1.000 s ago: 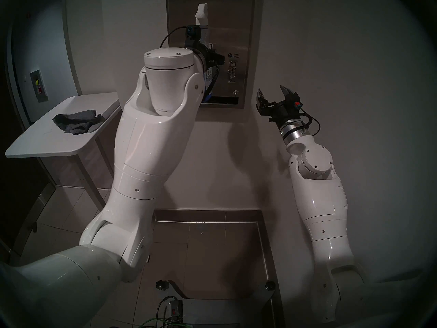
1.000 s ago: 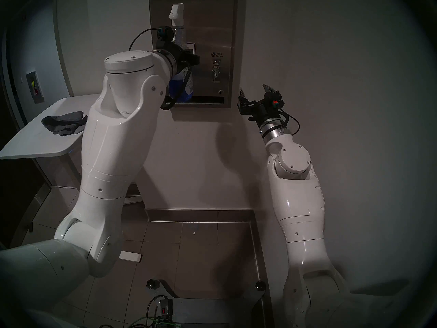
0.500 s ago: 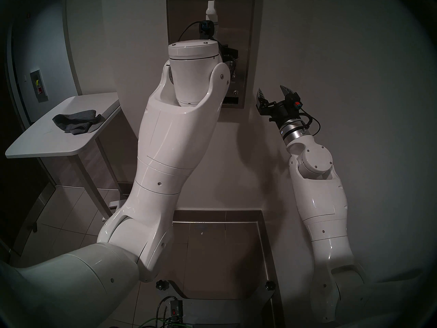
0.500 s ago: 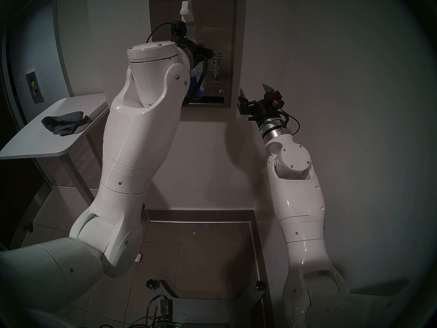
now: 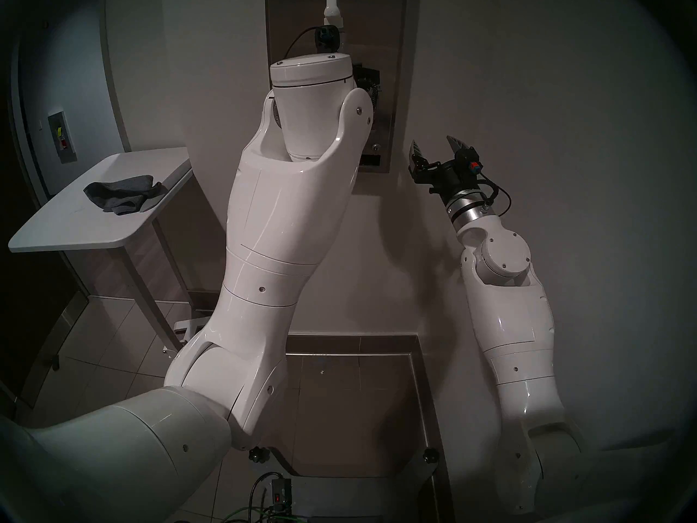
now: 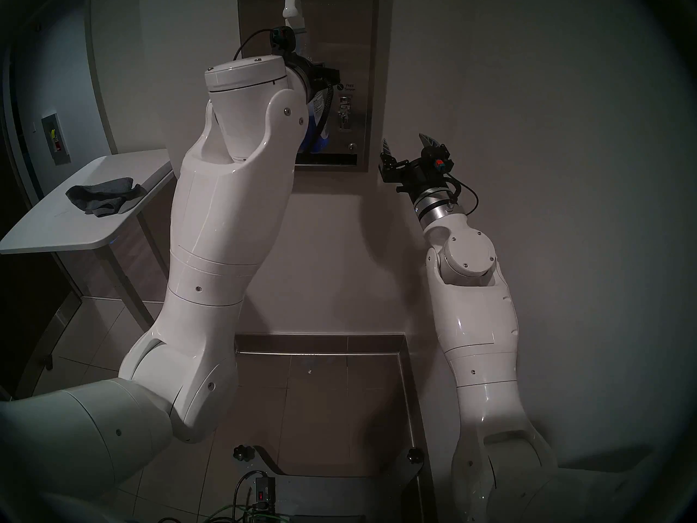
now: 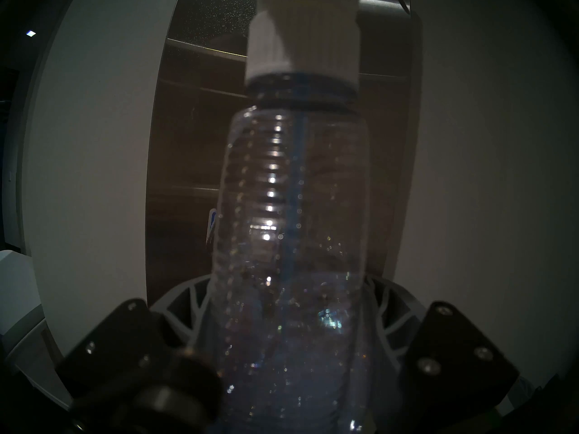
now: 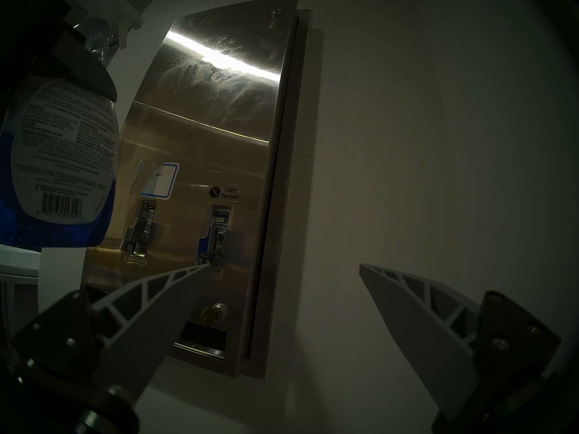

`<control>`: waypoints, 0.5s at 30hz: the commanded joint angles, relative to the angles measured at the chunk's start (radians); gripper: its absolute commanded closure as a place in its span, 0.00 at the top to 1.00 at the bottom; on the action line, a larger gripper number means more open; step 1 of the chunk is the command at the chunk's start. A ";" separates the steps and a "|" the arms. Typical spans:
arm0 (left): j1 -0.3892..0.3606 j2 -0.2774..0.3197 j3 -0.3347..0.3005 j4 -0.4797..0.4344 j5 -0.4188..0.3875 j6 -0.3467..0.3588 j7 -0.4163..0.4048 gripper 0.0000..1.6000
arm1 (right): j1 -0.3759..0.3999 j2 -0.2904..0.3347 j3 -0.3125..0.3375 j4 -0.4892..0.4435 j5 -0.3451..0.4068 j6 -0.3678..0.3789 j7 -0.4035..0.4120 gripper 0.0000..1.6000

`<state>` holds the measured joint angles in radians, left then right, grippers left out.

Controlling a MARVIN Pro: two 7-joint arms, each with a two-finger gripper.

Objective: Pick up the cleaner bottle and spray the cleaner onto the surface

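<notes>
My left gripper point(image 7: 286, 294) is shut on the cleaner bottle point(image 7: 288, 204) at its upper body and holds it upright in front of the steel dispenser front point(image 8: 213, 126). The bottle's white spray head point(image 5: 332, 12) is high on the panel. Blue cleaner point(image 8: 12, 223) fills the bottle's base below the barcode label point(image 8: 62, 154). A whitish mist patch point(image 8: 200, 71) lies on the upper panel. In the head views my left wrist joint hides most of the left gripper point(image 6: 320, 77). My right gripper point(image 5: 433, 148) is open and empty, just right of the dispenser's lower corner.
A white table point(image 5: 75, 231) stands at the left with a crumpled grey cloth point(image 5: 122, 194) on it. The dispenser has two coin knobs point(image 8: 216, 233), a blue-edged sticker point(image 8: 159, 179) and a dark slot point(image 8: 203, 333). A metal-edged floor frame point(image 5: 422, 397) lies below.
My left arm has moved a little to the right with the bottle, then eased slightly up. The right arm has not moved.
</notes>
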<state>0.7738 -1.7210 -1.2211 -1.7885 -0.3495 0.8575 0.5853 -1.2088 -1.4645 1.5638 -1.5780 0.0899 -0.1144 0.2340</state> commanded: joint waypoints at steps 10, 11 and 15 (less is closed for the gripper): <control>-0.063 -0.028 -0.006 -0.043 0.004 -0.029 -0.010 0.00 | 0.104 0.030 0.002 -0.047 0.007 0.022 0.038 1.00; -0.062 -0.028 -0.006 -0.043 0.004 -0.027 -0.010 0.00 | 0.102 0.031 0.002 -0.067 0.011 0.025 0.044 1.00; -0.060 -0.029 -0.007 -0.043 0.004 -0.023 -0.011 0.00 | 0.136 0.035 0.003 -0.097 0.017 0.042 0.060 1.00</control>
<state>0.7734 -1.7344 -1.2274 -1.7888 -0.3485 0.8563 0.5782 -1.1773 -1.4473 1.5644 -1.5878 0.0985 -0.0877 0.2705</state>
